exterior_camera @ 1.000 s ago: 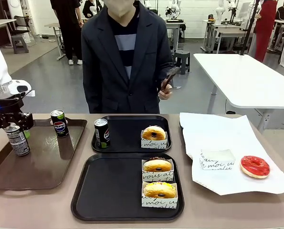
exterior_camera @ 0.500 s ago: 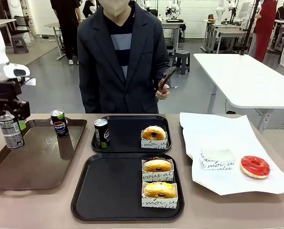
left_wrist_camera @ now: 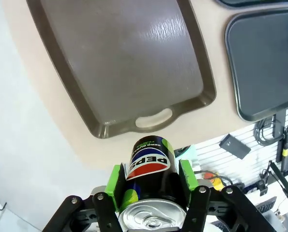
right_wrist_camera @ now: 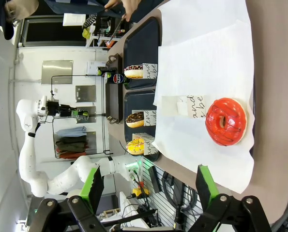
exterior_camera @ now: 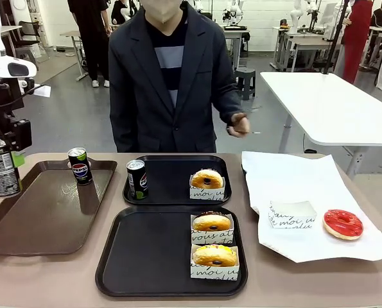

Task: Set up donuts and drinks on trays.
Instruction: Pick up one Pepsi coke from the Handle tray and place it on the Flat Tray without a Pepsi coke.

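The left tool (exterior_camera: 2, 156), clamped on an upright Pepsi can (exterior_camera: 0, 171), holds it high by the brown tray's (exterior_camera: 49, 218) left rim, so the near black tray's (exterior_camera: 146, 256) bare left half lies rightward and nearer.

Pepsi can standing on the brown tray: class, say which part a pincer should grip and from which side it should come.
Probably the upper body of the can, from above, closing across its round sides. It stands upright near the far rim of the brown tray, with free space around it.
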`<act>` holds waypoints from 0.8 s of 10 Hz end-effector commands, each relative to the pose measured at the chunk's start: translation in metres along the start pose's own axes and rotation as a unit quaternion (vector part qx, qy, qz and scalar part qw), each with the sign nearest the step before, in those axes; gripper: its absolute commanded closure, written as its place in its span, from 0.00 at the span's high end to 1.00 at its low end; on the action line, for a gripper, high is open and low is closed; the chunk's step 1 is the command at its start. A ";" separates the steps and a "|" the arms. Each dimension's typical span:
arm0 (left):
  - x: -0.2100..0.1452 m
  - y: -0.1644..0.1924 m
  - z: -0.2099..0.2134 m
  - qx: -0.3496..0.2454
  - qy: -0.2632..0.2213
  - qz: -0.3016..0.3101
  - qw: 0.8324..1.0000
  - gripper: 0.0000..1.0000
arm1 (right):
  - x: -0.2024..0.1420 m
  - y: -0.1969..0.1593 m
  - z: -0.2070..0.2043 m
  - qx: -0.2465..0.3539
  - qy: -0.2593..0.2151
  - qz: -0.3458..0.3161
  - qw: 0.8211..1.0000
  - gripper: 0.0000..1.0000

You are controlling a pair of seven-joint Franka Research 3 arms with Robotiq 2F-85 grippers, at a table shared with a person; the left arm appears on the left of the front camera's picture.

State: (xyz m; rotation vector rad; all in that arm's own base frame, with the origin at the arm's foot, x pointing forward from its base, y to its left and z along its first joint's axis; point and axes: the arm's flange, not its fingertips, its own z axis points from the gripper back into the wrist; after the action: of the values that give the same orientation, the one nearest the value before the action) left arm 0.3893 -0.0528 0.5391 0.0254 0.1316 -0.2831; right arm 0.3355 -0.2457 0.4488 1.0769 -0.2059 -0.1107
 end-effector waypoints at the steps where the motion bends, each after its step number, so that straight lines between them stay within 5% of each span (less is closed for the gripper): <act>1: 0.005 0.000 0.000 0.000 -0.007 0.000 1.000 0.05 | -0.001 0.001 0.001 0.003 0.000 0.001 1.000 1.00; 6: 0.005 0.000 0.000 0.000 -0.007 0.000 1.000 0.05 | -0.001 0.001 0.001 0.003 0.000 0.001 1.000 1.00; 7: 0.003 0.000 -0.003 -0.001 0.001 0.000 1.000 0.57 | -0.001 0.001 0.001 0.003 0.000 0.001 1.000 1.00; 8: 0.009 -0.021 -0.004 0.001 0.011 -0.032 0.999 0.57 | -0.001 0.001 0.001 0.003 0.000 0.001 1.000 1.00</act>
State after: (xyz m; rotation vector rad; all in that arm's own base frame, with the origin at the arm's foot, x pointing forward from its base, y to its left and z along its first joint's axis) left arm 0.3915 -0.0598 0.5340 0.0268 0.1407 -0.3002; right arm 0.3354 -0.2458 0.4488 1.0770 -0.2059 -0.1108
